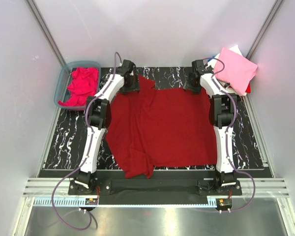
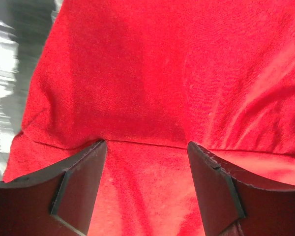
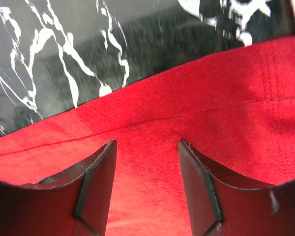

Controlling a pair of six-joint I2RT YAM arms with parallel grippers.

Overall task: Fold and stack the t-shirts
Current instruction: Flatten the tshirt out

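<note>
Top external view: dark crimson cloth t-shirt [image 1: 162, 128] lies flat, unfolded; left end effector [image 2: 146, 147] and right end effector [image 3: 147, 147] gape over its far edge.

Left arm [image 1: 101, 105] and right arm [image 1: 221, 113] reach forward; wrists pitched down; both jaws stand apart.

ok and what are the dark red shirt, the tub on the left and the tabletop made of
Dark red shirt: soft knit cloth, likely cotton jersey, matte; fine knit ribs, a stitched hem and wrinkles show up close.
Tub: translucent blue-grey plastic, smooth; the bright red cloth shows through its wall.
Tabletop: black with white marble-like veins, faintly glossy; stone or printed laminate, cannot tell.
</note>
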